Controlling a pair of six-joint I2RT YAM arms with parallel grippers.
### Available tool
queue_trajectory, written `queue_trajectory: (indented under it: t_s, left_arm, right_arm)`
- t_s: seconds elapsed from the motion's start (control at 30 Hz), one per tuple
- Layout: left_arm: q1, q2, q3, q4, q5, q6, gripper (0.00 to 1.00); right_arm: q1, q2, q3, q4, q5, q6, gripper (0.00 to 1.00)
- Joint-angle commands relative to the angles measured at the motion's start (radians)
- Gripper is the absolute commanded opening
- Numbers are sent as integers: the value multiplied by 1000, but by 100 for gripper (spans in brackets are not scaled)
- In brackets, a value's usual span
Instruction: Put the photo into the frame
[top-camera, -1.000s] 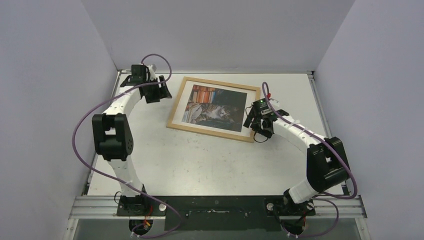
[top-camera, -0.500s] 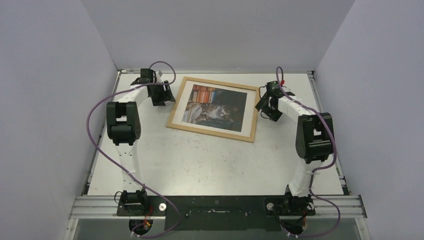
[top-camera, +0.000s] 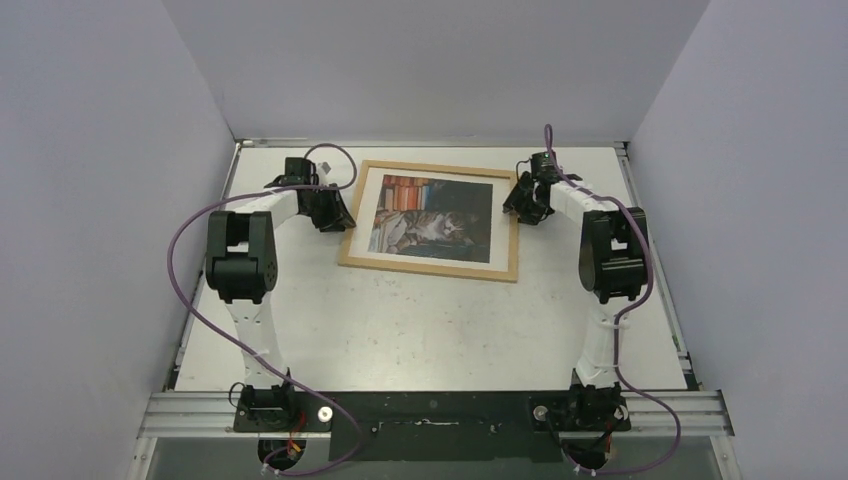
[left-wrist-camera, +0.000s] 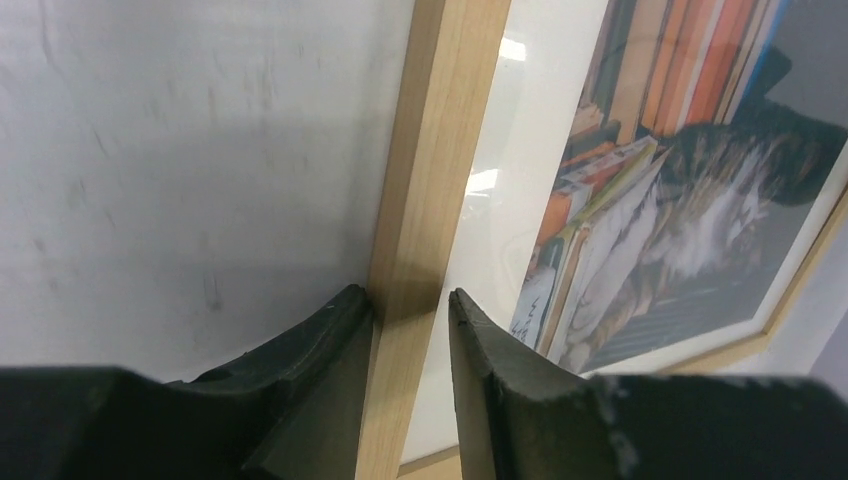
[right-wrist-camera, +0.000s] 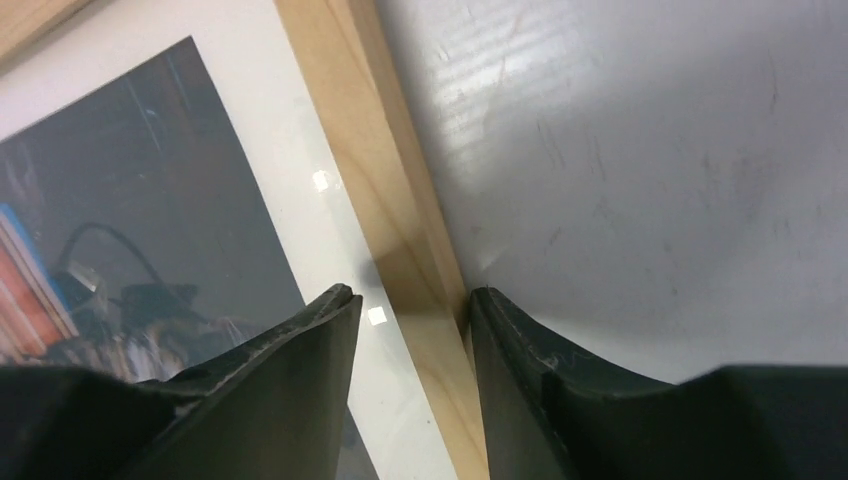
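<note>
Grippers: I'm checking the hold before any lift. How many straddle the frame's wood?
2. The left gripper straddles the left rail of the frame; the right gripper straddles its right rail. No others are visible.

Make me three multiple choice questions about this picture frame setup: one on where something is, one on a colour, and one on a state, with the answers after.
1. Where is the right end effector?
A. Astride the right rail of the frame
B. Over the near table edge
C. Above the middle of the picture

2. What colour is the frame?
A. Black
B. Light wood
C. Red

3. What state is the photo in?
A. Rolled up
B. Held in the air
C. Lying flat inside the frame

Answers:
1. A: the right wrist view shows one finger on each side of the wooden rail.
2. B: every view shows pale wood with visible grain.
3. C: the top view shows the photo lying flat within the frame's border.
</note>
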Motion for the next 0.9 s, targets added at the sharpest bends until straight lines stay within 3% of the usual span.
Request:
queue_trajectory:
  t_s: [0.0,0.2,0.53,0.67,0.8,0.87]
  left_arm:
    - [-51,-103,-139,-33,18,-45,32]
    - [-144,-242,-326,-58,-42,-71,29]
    - [-361,-578,-645,-72,-151,-186,31]
    - [-372,-715,-667,-126,-193,-168,42]
    - [-365,-774,-566,-228,-260,-74,66]
    - [-360,-766,-493,-262,-281,-17,73]
  right_arm:
    - [-17,59,82,45,-163,-93,42]
    - [-34,86,122,39,-228,-242,33]
    - [-71,171,288,-36,-336,-479,34]
    - [-119,129,282,10,-325,-398,48]
    - [-154,11,198,88,-253,-262,68]
    - [-163,-55,157,88,-205,-196,70]
